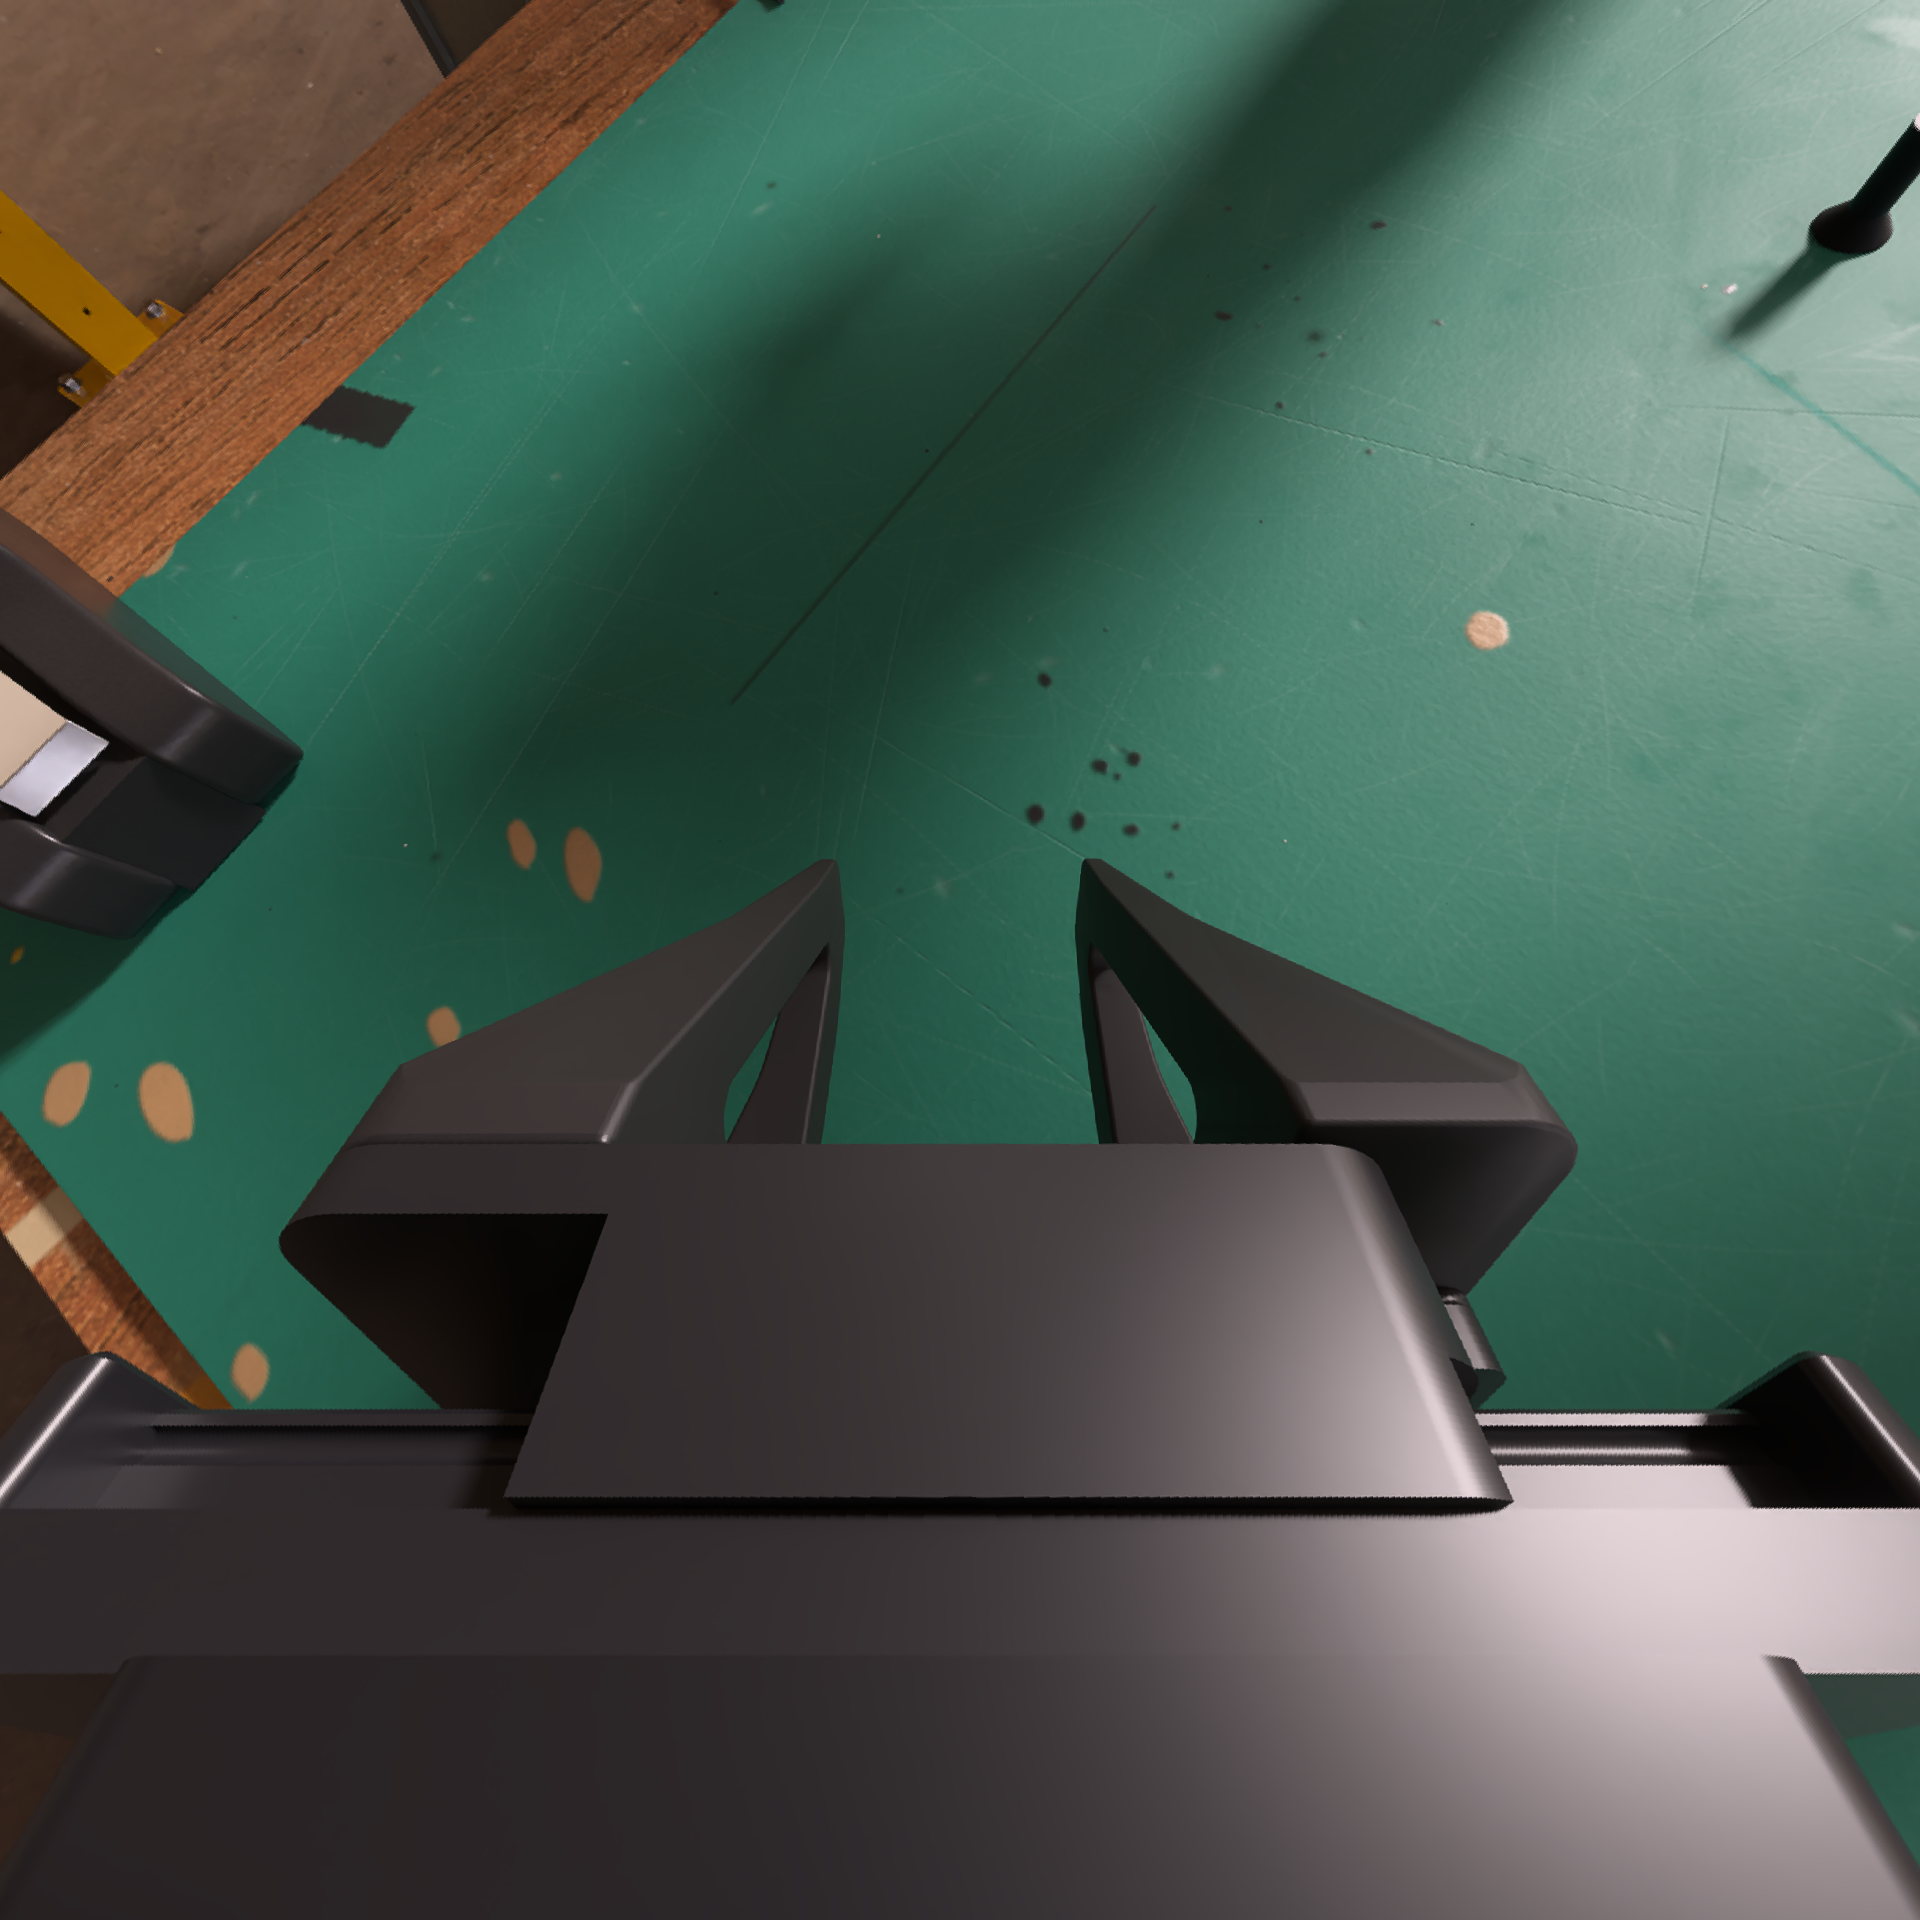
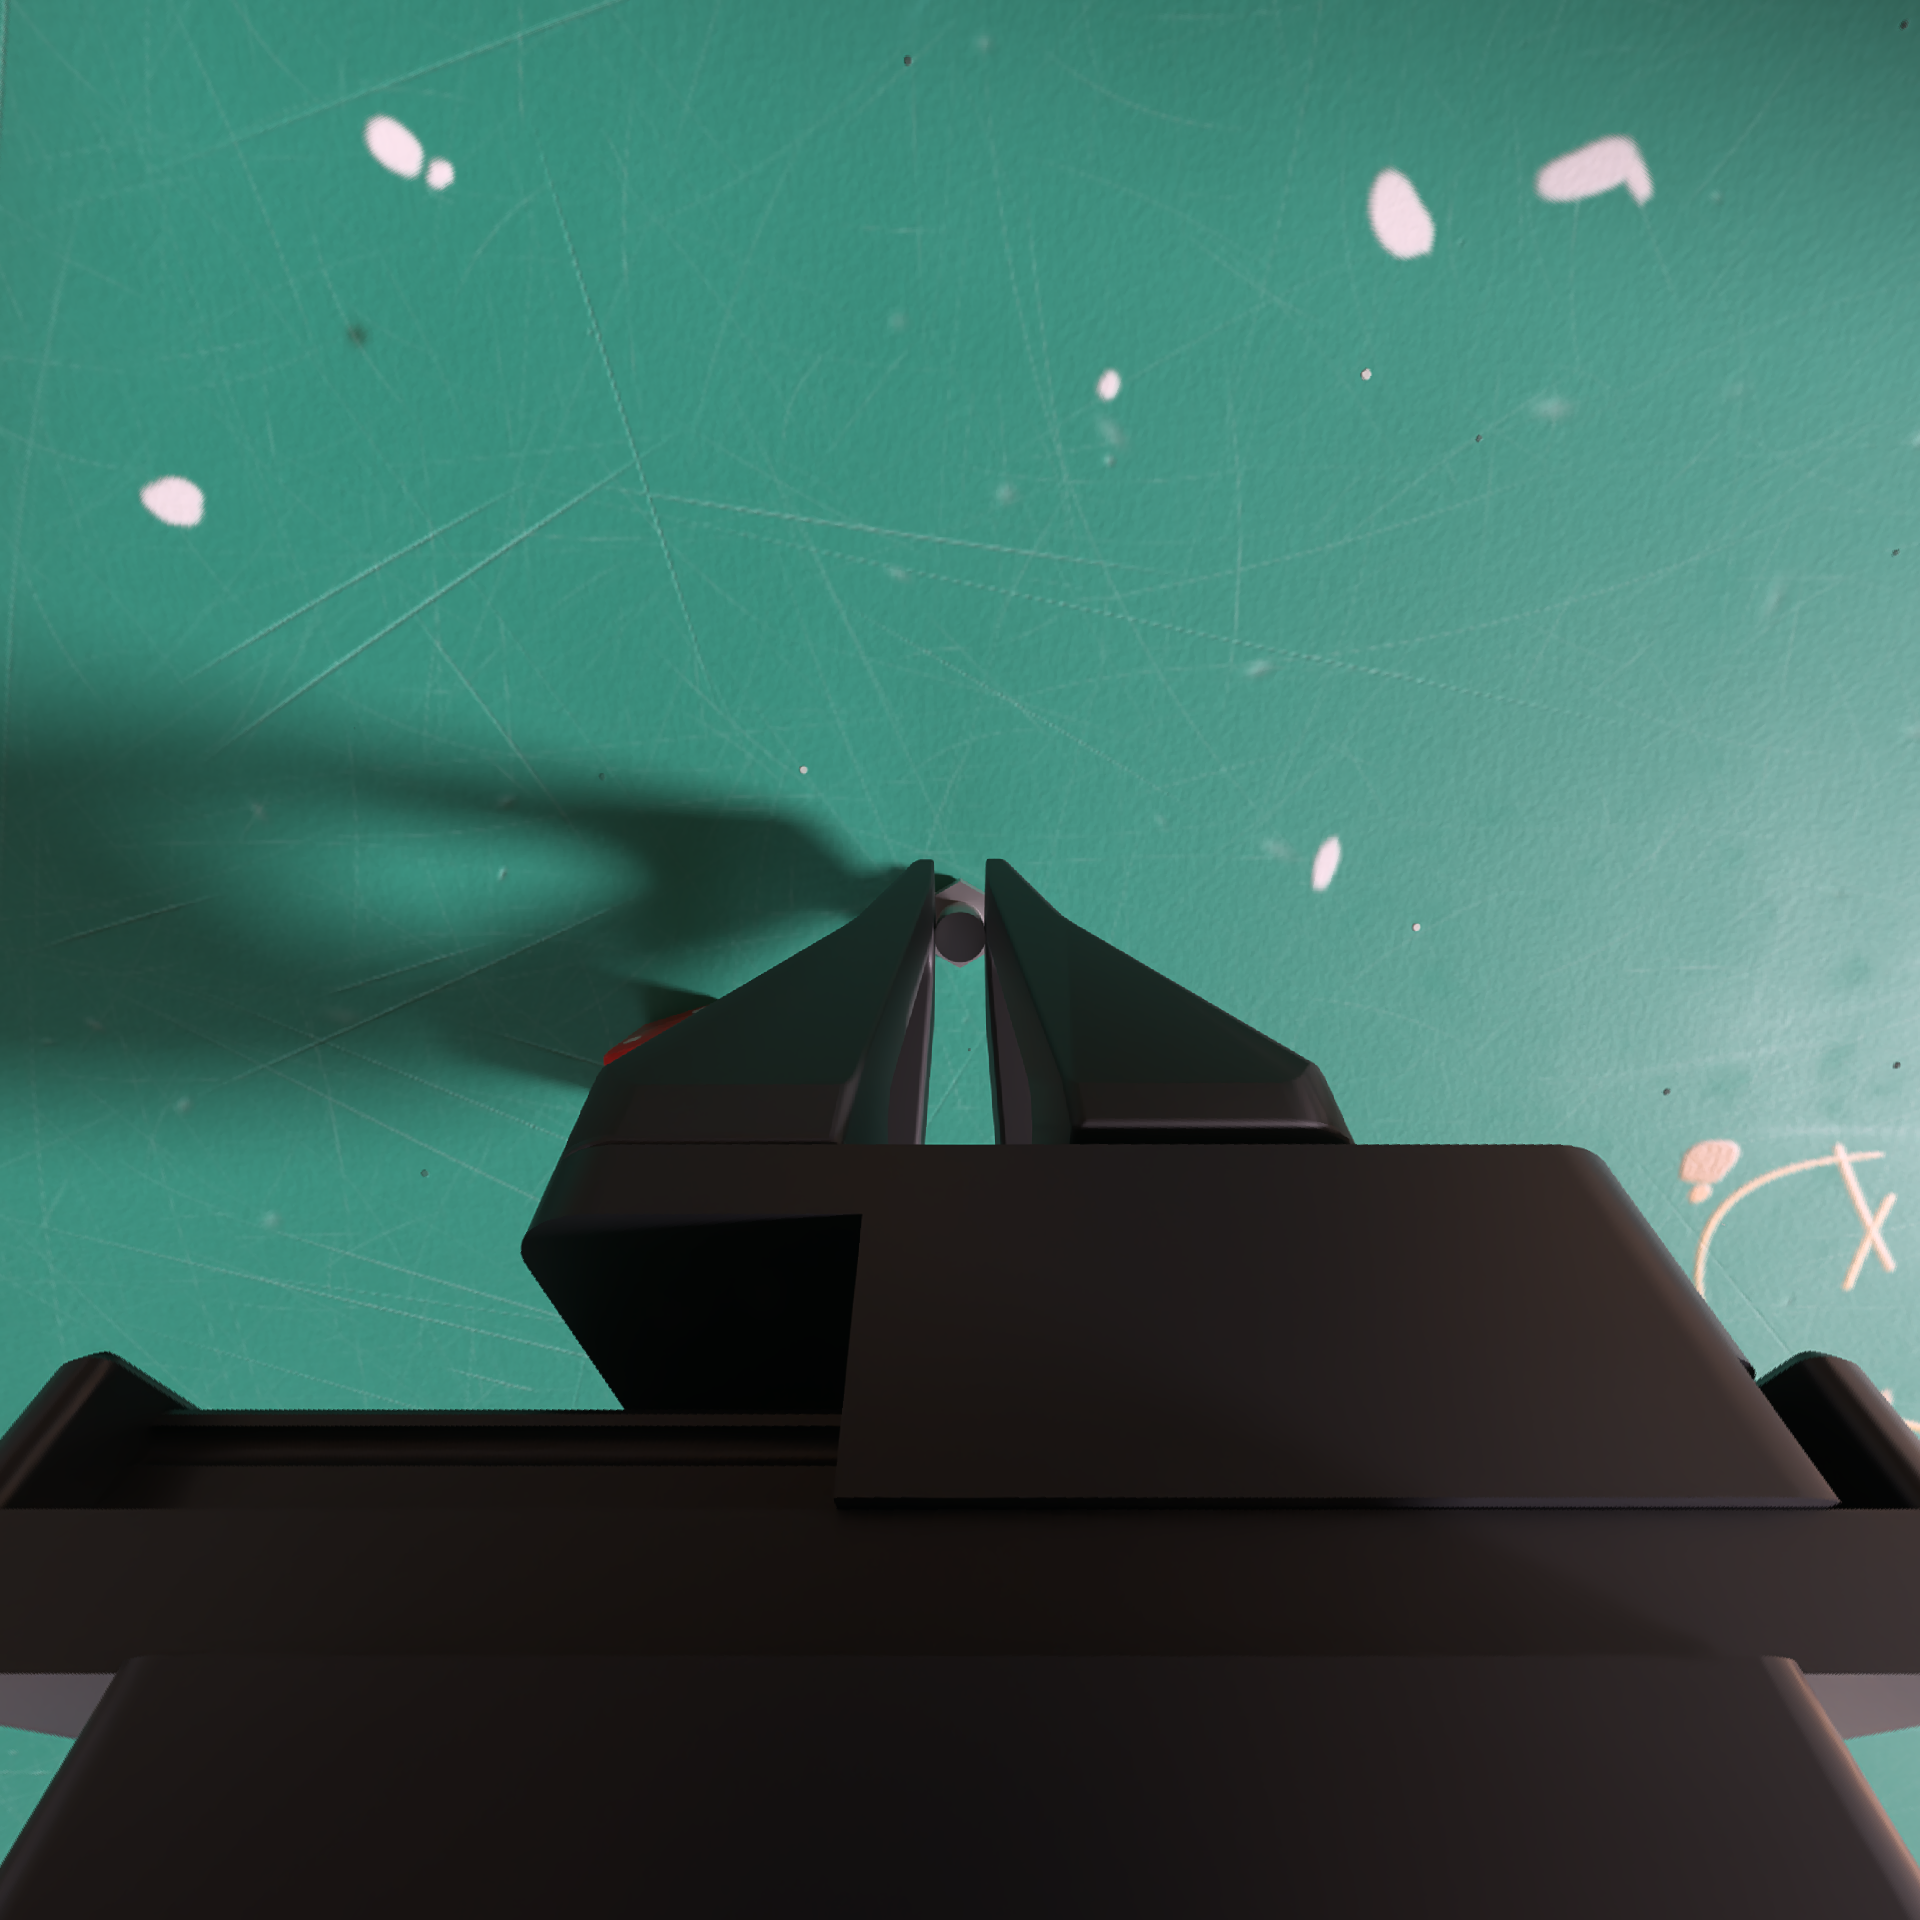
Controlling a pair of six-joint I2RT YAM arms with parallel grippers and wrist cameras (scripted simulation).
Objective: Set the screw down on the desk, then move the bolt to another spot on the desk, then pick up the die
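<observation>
Grey screw [image 2: 958, 930] — pinched between right claw [image 2: 958, 883] tips.

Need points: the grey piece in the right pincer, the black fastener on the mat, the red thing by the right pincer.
grey piece [image 2: 958, 935]: right wrist view, round end face between the fingers.
black fastener [image 1: 1865, 213]: left wrist view, flared head.
red thing [image 2: 649, 1039]: right wrist view, visible sliver beside the pincer.
</observation>
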